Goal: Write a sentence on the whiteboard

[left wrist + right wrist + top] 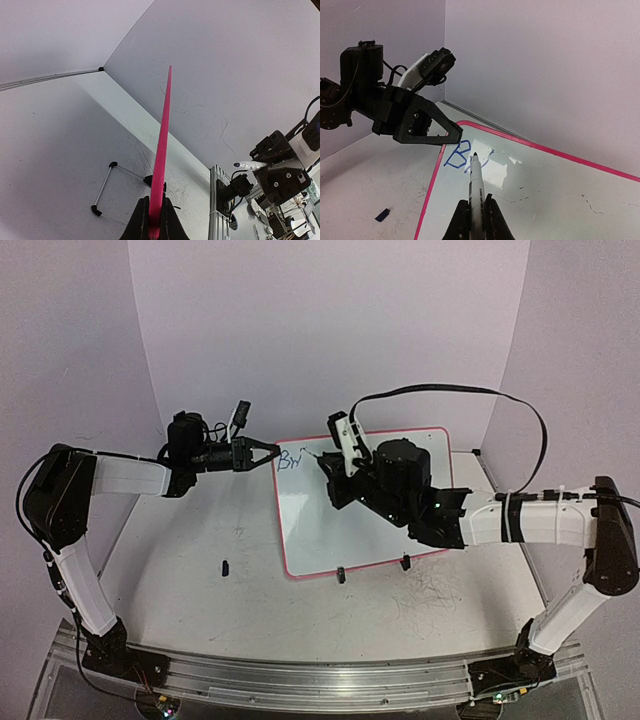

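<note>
Left jaws clamped on board (330,525) rim; right jaws pinching marker (477,185), tip by "Br" (456,154). Risk: rim slips, board shifts under stroke, line smears or wanders.

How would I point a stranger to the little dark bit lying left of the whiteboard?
Find the whiteboard with the pink rim in the middle of the table. Off its left edge, toward the near corner, the small dark piece lies alone. Unlike the two black clips on the board's near rim, it touches nothing.

Whiteboard (310,530) centre hidden under right arm (530,523).
</note>
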You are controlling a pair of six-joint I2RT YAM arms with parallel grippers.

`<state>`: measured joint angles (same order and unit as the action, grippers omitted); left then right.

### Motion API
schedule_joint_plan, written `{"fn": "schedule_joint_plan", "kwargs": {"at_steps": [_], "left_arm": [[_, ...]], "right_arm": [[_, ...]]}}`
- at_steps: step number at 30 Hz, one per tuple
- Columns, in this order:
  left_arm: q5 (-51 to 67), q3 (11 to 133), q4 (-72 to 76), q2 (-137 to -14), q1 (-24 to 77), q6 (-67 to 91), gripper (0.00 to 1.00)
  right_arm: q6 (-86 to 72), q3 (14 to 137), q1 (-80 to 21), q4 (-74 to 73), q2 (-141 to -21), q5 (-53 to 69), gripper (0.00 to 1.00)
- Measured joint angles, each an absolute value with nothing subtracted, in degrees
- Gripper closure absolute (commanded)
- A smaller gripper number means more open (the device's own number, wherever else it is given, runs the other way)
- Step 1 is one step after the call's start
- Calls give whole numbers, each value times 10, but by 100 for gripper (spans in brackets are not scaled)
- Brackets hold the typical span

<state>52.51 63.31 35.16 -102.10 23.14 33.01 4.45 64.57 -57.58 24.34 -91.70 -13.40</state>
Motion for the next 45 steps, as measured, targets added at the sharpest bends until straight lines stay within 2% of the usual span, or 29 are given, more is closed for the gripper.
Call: {"fn": "schedule_joint_plan", "kwargs": {"at_steps": [45], "left_arm": [[527,633,352,-1021,232,330,100]], "right_arm": [[23,646,-547,271,-983,-157,100]]}}
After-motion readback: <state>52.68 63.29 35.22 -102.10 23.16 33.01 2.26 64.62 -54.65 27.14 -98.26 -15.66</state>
